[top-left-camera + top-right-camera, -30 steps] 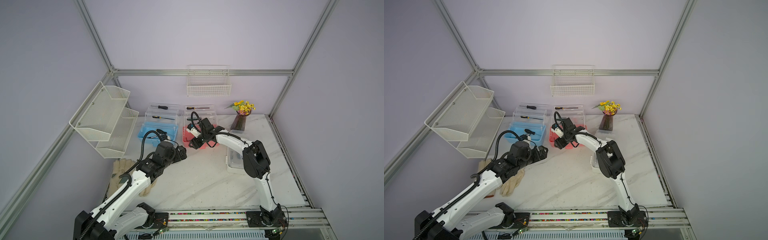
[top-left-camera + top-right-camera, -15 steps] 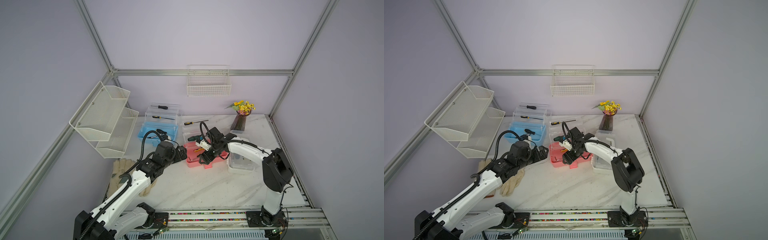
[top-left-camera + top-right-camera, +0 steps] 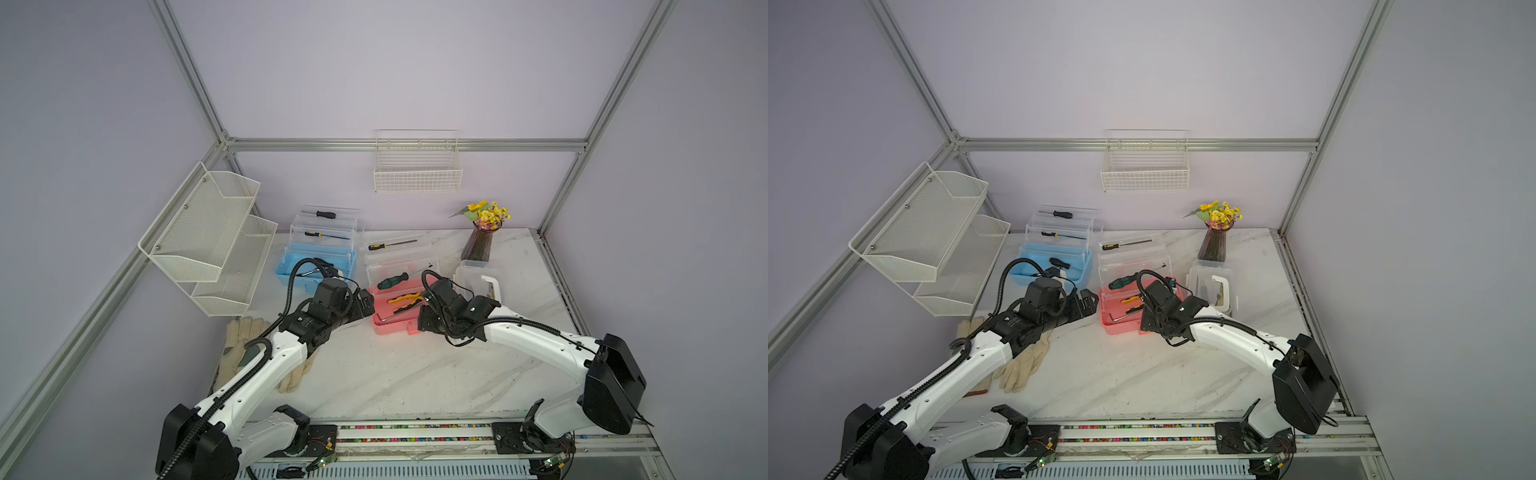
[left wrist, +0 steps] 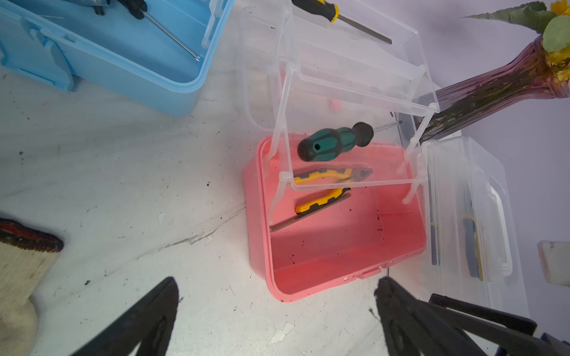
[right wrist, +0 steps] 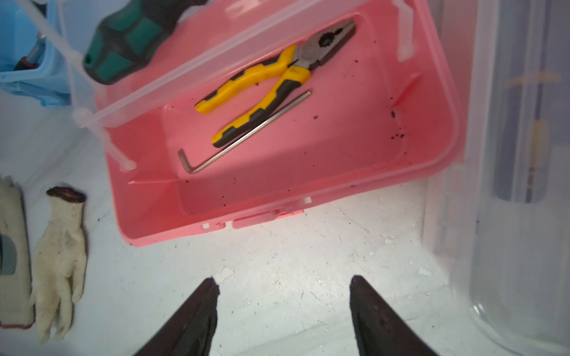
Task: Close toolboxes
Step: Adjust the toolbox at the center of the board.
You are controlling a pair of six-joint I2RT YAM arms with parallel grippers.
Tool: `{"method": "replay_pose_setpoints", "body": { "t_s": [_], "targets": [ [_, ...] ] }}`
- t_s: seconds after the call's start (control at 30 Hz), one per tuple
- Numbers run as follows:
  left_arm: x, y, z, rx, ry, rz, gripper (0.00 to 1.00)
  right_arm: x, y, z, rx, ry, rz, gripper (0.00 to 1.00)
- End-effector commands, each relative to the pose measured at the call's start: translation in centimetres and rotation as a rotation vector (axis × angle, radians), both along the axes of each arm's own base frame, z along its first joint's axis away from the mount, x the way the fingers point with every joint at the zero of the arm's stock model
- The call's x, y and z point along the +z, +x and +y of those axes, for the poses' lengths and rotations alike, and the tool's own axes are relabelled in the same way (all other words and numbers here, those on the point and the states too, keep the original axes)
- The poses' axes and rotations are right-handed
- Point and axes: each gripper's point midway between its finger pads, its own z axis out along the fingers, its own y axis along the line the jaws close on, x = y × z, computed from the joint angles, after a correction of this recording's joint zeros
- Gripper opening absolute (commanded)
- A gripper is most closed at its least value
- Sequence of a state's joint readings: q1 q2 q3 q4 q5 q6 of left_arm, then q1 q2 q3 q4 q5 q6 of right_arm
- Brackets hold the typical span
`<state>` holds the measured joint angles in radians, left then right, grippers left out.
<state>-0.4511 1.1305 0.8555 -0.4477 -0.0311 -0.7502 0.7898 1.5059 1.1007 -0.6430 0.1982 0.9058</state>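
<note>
Both top views have even, soft light and faint shadows on the table [image 3: 395,374]. Wrist views show white glare there beside the pink box [image 5: 339,148]; the right wrist view is blurred, softest at its edges

Bare counter [image 3: 415,374] lies open in front of the pink toolbox [image 3: 391,328], whose raised clear trays [image 3: 397,257] block its rear; the white toolbox [image 3: 478,279] stands just beside one end, gloves [image 3: 242,341] lie well off toward the other.
</note>
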Motion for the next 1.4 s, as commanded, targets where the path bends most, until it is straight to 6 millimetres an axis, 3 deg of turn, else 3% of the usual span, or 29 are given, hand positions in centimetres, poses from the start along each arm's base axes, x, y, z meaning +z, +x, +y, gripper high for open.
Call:
{"method": "replay_pose_setpoints", "body": {
  "t_s": [0.0,0.2,0.4,0.83,1.0,1.2,1.37],
  "targets": [
    [4.2,1.5,-1.3,-0.051,-0.056,-0.102,1.00,0.0,1.5,-0.7,-0.192,0.049,-0.028,0.69],
    [4.8,1.3,-1.6,-0.089,-0.094,-0.100,1.00,-0.5,2.9,-0.7,-0.245,0.047,-0.053,0.68],
    [5.5,0.9,-1.5,-0.111,-0.104,-0.111,1.00,-2.6,3.3,-1.1,-0.282,0.015,0.007,0.68],
    [5.9,-0.1,0.2,-0.073,-0.131,-0.125,1.00,-6.3,5.2,-1.1,-0.219,-0.068,0.076,0.55],
    [6.3,-1.1,1.5,-0.019,-0.131,-0.142,1.00,-6.5,5.5,-1.9,-0.131,-0.088,0.092,0.37],
    [5.9,-2.1,2.9,0.038,-0.107,-0.130,1.00,-6.4,5.7,-3.5,-0.045,-0.123,0.116,0.36],
    [5.8,-2.7,3.6,0.062,-0.095,-0.126,1.00,-6.3,6.7,-7.0,-0.032,-0.197,0.137,0.35]
  ]
}}
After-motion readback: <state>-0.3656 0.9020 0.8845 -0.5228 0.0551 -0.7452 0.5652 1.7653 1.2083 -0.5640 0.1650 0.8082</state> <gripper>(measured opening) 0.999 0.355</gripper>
